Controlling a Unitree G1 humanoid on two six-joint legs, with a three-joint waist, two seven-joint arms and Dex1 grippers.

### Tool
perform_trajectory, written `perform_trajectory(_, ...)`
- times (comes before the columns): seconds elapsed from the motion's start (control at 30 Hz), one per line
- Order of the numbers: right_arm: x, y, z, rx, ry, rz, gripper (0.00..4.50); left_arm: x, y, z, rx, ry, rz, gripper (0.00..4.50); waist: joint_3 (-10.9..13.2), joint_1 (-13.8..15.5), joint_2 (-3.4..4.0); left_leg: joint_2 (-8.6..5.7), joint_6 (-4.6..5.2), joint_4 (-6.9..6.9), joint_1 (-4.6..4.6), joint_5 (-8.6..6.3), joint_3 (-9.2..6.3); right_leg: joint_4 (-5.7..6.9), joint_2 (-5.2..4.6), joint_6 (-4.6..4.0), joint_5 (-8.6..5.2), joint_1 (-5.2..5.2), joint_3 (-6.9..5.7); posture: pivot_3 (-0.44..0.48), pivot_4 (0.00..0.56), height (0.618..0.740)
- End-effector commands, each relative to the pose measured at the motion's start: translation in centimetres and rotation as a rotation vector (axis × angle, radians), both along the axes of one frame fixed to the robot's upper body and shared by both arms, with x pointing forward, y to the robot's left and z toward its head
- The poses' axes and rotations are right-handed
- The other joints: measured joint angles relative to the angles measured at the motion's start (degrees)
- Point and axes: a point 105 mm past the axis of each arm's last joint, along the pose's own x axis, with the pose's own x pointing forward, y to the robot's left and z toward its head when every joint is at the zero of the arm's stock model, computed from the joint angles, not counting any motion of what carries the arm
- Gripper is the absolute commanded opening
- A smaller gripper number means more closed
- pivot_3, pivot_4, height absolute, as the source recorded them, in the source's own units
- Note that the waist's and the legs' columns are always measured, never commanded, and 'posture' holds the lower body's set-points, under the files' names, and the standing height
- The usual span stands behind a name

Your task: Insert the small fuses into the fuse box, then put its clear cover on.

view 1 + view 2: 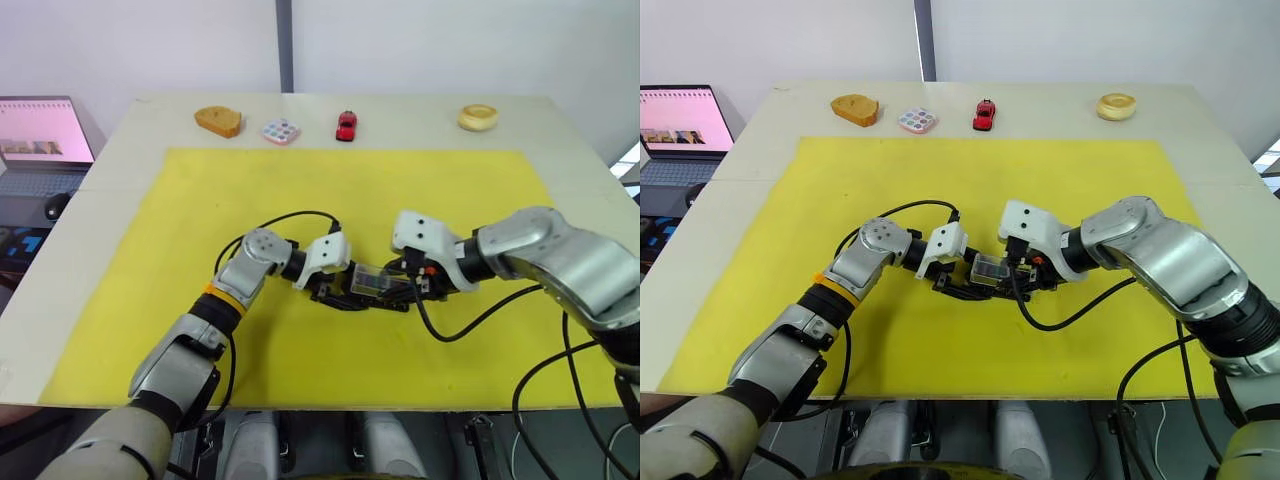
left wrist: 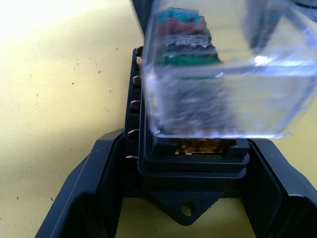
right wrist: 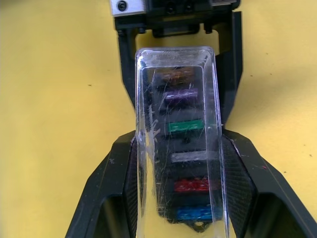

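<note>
Meeting near the middle of the yellow mat (image 1: 200, 330), the two claws close in on the fuse box (image 2: 190, 163) from either side. The left claw (image 1: 335, 290) has its black fingers (image 2: 81, 198) set against both flanks of the black box, clamped on it. The right claw (image 1: 405, 285) is clamped on the clear cover (image 3: 176, 144), its fingers (image 3: 106, 183) pressing the cover's long sides. The cover sits over the top of the box, and in the left wrist view its rim is above the box's shoulder and slightly askew (whether it is fully seated cannot be told). Through the clear plastic the small fuses (image 3: 185, 126) stand in a single row in the box: amber, purple, green, grey, red and a blue-green one. Along the far edge of the tabletop (image 1: 120, 140), from left to right, lie a brown bread-shaped piece (image 1: 219, 121), a small palette of coloured dots (image 1: 281, 131), a red toy car (image 1: 346, 125) and a tan ring (image 1: 478, 117). Beyond the left edge sits an open laptop (image 1: 40, 135).
</note>
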Motion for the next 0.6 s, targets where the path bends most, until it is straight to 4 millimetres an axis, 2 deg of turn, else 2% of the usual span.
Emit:
perform_trajectory(0.03, 0.3, 0.5, 0.8, 0.005, -0.043, 0.030, 1.67, -0.2, 0.1, -0.6, 0.023, 0.004, -0.006, 2.59, 0.0, 0.0, 0.00, 0.00, 0.00, 0.00, 0.00, 0.00, 0.00, 0.00, 0.01, 0.01, 0.00, 0.00, 0.00, 0.000, 0.150, 0.740)
perform_trajectory(0.6, 0.5, 0.0, -0.7, -0.082, -0.050, 0.052, 1.67, 0.0, 0.1, -0.5, 0.017, 0.005, 0.010, 2.59, 0.0, 0.1, 0.01, 0.02, 0.00, 0.08, 0.01, 0.00, 0.00, 0.04, 0.05, 0.04, 0.02, 0.05, -0.02, 0.000, 0.150, 0.740)
